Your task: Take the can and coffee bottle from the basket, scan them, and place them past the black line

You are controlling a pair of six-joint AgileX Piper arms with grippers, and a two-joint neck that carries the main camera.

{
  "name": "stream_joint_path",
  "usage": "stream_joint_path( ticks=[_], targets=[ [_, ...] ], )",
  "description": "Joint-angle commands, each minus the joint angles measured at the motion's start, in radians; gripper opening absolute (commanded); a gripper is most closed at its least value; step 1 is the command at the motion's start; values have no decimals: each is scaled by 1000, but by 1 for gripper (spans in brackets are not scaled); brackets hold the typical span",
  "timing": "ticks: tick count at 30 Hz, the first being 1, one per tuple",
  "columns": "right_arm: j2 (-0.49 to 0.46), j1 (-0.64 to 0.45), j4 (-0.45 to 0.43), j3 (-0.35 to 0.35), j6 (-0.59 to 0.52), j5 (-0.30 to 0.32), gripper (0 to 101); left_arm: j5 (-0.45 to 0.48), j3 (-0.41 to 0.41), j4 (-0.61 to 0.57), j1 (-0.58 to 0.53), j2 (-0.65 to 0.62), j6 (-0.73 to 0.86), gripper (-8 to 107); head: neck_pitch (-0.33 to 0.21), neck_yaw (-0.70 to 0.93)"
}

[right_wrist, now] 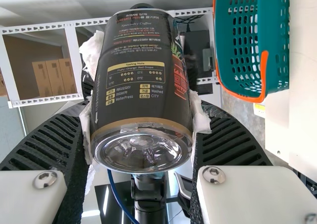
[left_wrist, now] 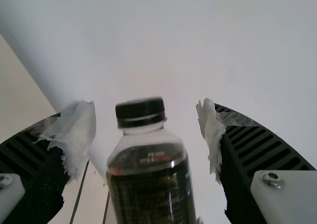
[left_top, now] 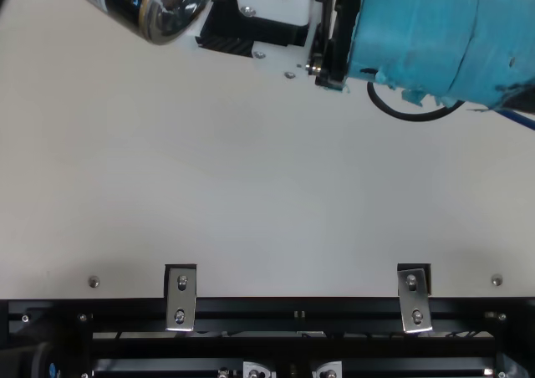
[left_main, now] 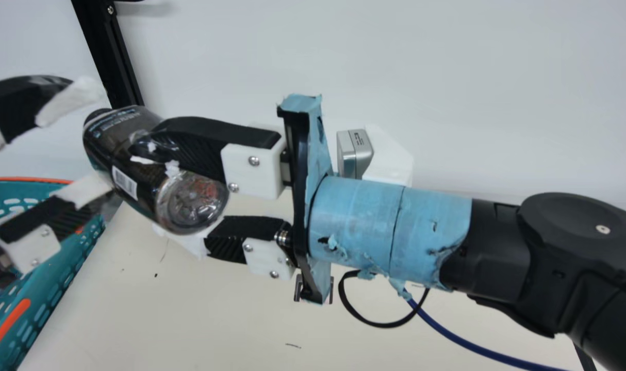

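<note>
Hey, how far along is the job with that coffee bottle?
Done: the coffee bottle is out of the basket. In hand: the right claw grips it in midair; the left claw is open near its cap. Left: setting it down past the line. Scanning and the can's progress, I can't tell.

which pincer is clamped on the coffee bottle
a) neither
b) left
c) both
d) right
d: the right pincer has its fingers pressed against both sides of the coffee bottle, while the left pincer is open at the cap end, with gaps between its fingers and the bottle.
</note>
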Motion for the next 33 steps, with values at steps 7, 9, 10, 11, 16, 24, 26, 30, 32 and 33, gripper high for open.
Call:
stream_joint_path(
  ticks=[7, 9, 10, 11, 16, 24, 26, 30, 32, 33],
  targets=[
    [0, 0, 0, 0, 0, 0, 0, -51, -17, 71, 113, 17, 133, 90, -17, -8],
    [0, 0, 0, 0, 0, 0, 0, -80, -31, 151, 123, 23, 188, 90, -17, -8],
    [0, 0, 0, 0, 0, 0, 0, -98, -38, 194, 124, 25, 218, 90, -17, -8],
    [0, 0, 0, 0, 0, 0, 0, -119, -47, 241, 122, 26, 248, 90, -17, -8],
    [0, 0, 0, 0, 0, 0, 0, -239, -77, 480, 80, 27, 406, 90, -17, -8],
    [-23, -18, -125, 11, 35, -77, 0, -287, -77, 547, 57, 27, 440, 90, -17, -8],
    [-38, -25, -232, 14, 66, -126, 0, -285, -77, 562, 57, 27, 440, 90, -17, -8],
    [-65, -34, -473, 19, 139, -220, 0, -282, -77, 562, 57, 27, 440, 90, -17, -8],
    [-75, -36, -614, 23, 190, -259, 0, -282, -77, 562, 57, 27, 440, 90, -17, -8],
    [-79, -37, -681, 26, 213, -276, 0, -282, -77, 562, 57, 27, 440, 90, -17, -8]
  ],
)
